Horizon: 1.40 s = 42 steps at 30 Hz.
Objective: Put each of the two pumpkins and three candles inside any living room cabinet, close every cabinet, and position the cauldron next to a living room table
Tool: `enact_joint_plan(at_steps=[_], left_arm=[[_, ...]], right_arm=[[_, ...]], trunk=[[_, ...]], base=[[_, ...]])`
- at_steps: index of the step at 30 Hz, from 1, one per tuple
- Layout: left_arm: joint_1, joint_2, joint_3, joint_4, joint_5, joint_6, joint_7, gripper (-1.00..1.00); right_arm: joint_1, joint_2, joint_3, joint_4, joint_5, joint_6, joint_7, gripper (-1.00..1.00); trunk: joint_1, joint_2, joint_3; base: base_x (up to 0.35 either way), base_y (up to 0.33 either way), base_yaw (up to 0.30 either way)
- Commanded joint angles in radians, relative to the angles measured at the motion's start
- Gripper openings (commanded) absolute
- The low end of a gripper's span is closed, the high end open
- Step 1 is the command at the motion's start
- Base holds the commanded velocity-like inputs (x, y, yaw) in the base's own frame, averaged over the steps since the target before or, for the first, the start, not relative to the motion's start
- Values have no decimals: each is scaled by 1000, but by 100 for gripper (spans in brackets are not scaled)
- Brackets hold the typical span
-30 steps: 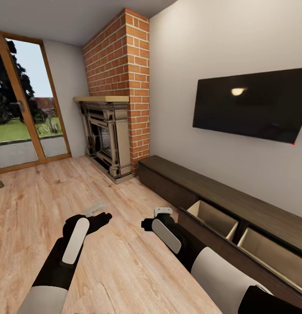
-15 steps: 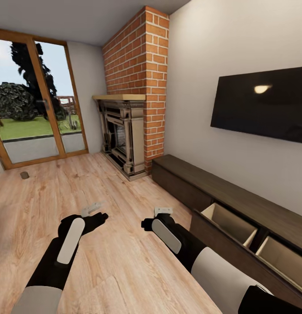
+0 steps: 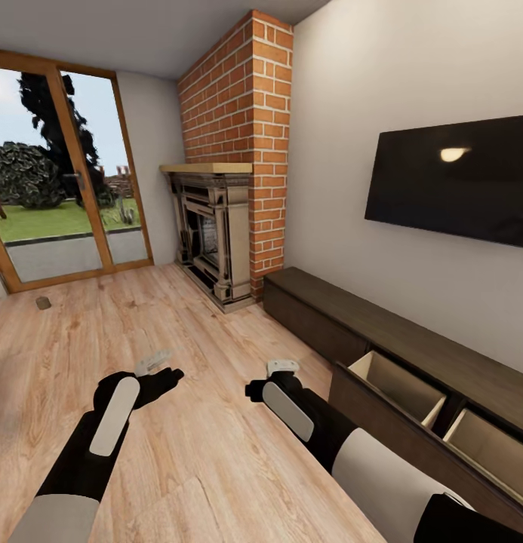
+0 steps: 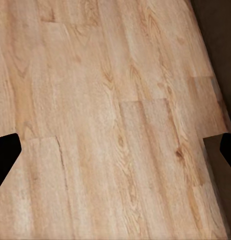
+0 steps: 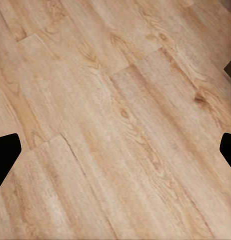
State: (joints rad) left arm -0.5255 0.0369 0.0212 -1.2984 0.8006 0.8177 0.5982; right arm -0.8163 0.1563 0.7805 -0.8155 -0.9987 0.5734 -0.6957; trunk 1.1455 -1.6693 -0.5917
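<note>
Wooden plank floor [image 3: 201, 452] runs under both arms, which are held forward and low above it. The left gripper [image 3: 157, 368] hangs over bare boards, its fingers [image 4: 5, 155] spread wide apart with nothing between them, as the left wrist view shows. The right gripper [image 3: 282, 367] is just beside the cabinet, and its fingers [image 5: 6, 152] are likewise wide apart and empty over the planks. The cabinet [image 3: 352, 320], long, low and dark brown, stands along the white wall at the right edge of the floor, under a wall-mounted television [image 3: 453, 181]; two of its drawers [image 3: 397, 385] nearest the robot stand pulled out, showing pale wood interiors with nothing visible inside. At the cabinet's far end rise a brick chimney [image 3: 238, 128] and a fireplace [image 3: 208, 234]. A glass door [image 3: 61, 173] closes the far wall, and a small dark object [image 3: 42, 302], too small to identify, lies on the floor near it.
</note>
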Motion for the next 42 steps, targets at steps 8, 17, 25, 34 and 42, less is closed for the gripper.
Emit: enact_joint_plan(at_steps=[8,17,25,34,42], left_arm=[[8,64,9,0,10,12,8,100],[17,80,14,97,6,0,9,100],[17,82,38,106,5,-1,9,100],[17,82,41,105,7,0,5,100],[17,83,40,104,8,0,4,100]], right_arm=[[-1,-3,-6,4,-13,-58,-13,100],[-1,-2,4,12,-11,-87,-7,100],[-1,-5,3,13,-11,-86,-8,100],[-1,-5,8,9,-11,-84,20,100],[-1,-6,9,12,-8,-81,91,100]], trunk=[[0,-1,-1],[0,-1,-3],[0,-1,-9],[0,-1,-18],[0,-1,-26]], base=[[0,0,5],[0,0,192],[0,0,256],[0,0,226],[0,0,240]])
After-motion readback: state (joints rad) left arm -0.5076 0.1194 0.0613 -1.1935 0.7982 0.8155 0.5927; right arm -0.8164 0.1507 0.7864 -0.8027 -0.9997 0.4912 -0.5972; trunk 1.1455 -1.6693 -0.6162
